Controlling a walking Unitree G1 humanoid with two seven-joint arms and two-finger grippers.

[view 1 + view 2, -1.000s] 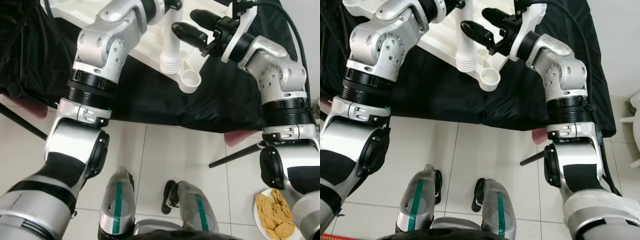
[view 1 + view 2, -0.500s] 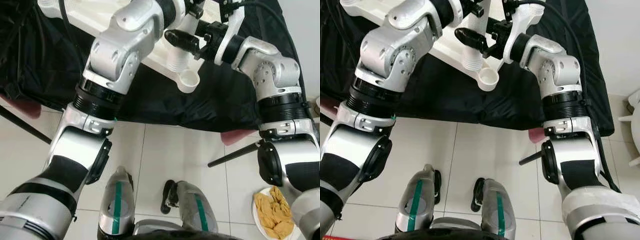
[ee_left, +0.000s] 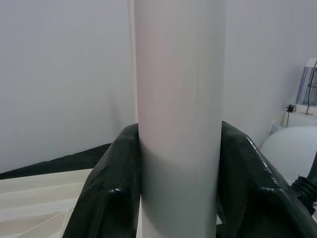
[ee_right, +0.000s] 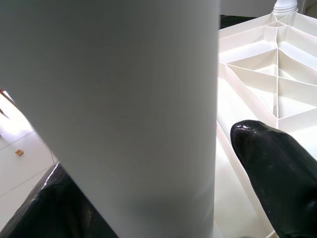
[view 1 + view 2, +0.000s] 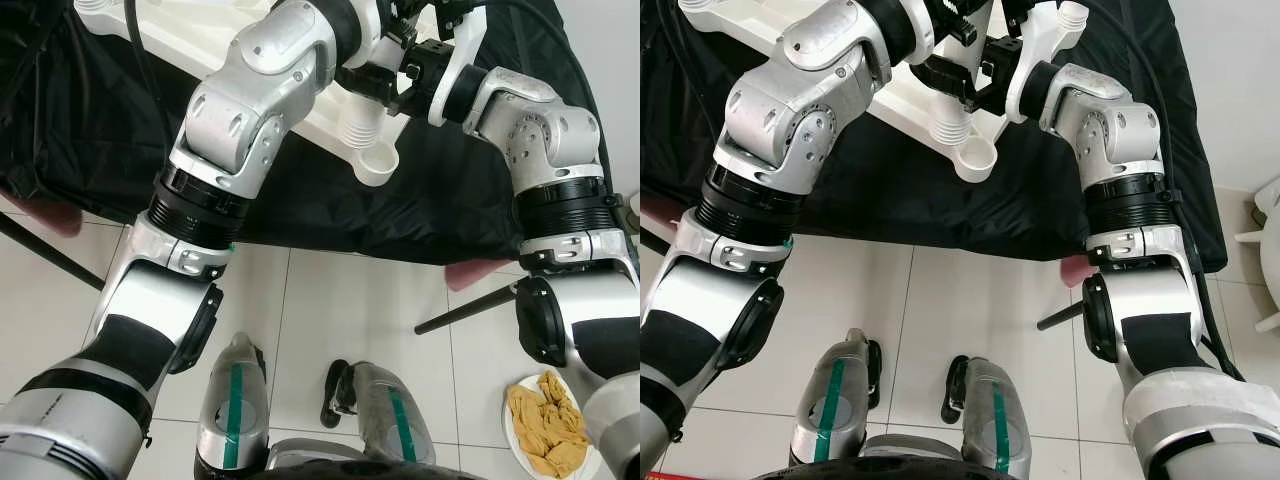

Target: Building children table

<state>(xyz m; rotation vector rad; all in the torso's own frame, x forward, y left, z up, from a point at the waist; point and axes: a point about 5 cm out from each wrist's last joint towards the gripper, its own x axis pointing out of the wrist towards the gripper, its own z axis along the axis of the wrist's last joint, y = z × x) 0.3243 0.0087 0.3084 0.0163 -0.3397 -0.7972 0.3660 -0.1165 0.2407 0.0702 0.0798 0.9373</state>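
A white plastic tabletop [image 5: 190,40] lies upside down on a black cloth [image 5: 300,190], its ribbed underside facing up. At its near corner is a round leg socket [image 5: 381,160]. Just above that corner stands a white table leg [image 5: 358,125], threaded end down. My left gripper [image 3: 178,148] is shut on the leg's smooth shaft, one black finger pressed on each side. My right gripper [image 5: 372,80] reaches in from the right at the same leg. Its fingers [image 4: 277,173] straddle the shaft with a gap, so it is open.
The black cloth covers a low surface whose front edge [image 5: 330,240] lies before my feet [image 5: 235,400]. On the white tiled floor a plate of yellow-brown pieces [image 5: 548,425] sits at the right. A black rod [image 5: 470,310] slants out from under the cloth.
My left arm has swung right, keeping the leg over the corner socket. My right gripper has moved left and closed in around the leg's shaft.
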